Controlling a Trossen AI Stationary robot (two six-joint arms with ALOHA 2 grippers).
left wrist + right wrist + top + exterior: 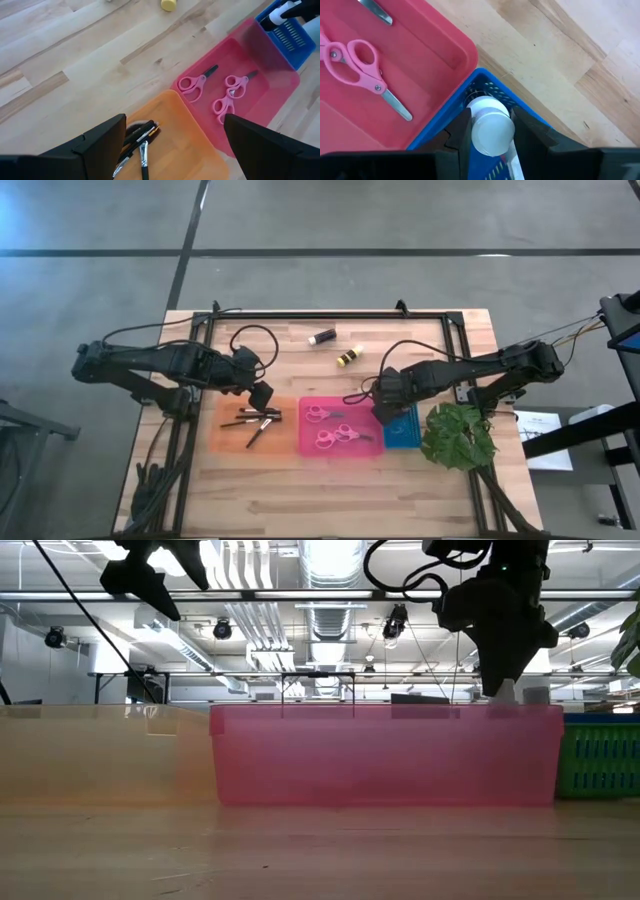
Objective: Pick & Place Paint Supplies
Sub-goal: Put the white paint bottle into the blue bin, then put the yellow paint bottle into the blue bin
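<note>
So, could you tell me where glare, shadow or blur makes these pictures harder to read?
Low view: bright ceiling lights silhouette both arms, and the pink tray shows hazy and see-through. Right wrist view: the white bottle held in the right gripper looks soft this close. Left wrist view: the open left gripper frames sharp brushes and scissors. High view: even light, small detail.

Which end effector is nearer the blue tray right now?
The right end effector is nearer: it hangs over the blue tray, shut on a white paint bottle. The left end effector is open above the orange tray.
</note>
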